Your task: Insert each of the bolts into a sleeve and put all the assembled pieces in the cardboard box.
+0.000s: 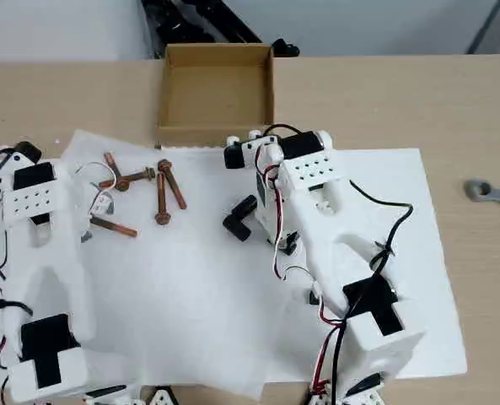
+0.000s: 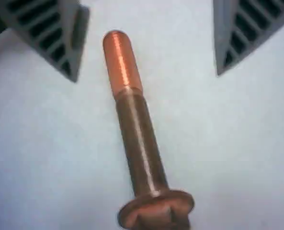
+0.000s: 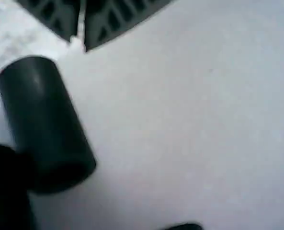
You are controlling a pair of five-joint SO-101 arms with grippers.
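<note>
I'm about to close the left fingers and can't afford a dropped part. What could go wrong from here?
1. The left gripper is open astride the bolt near its tip, far from the head. If it closes there, the bolt may roll or swing head-down.
2. The right gripper is shut beside the black sleeve. A nudge could roll the sleeve away.

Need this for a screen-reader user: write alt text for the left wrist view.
A copper-coloured bolt lies on white paper, its threaded tip between the open fingers of the left gripper, which do not touch it.
</note>
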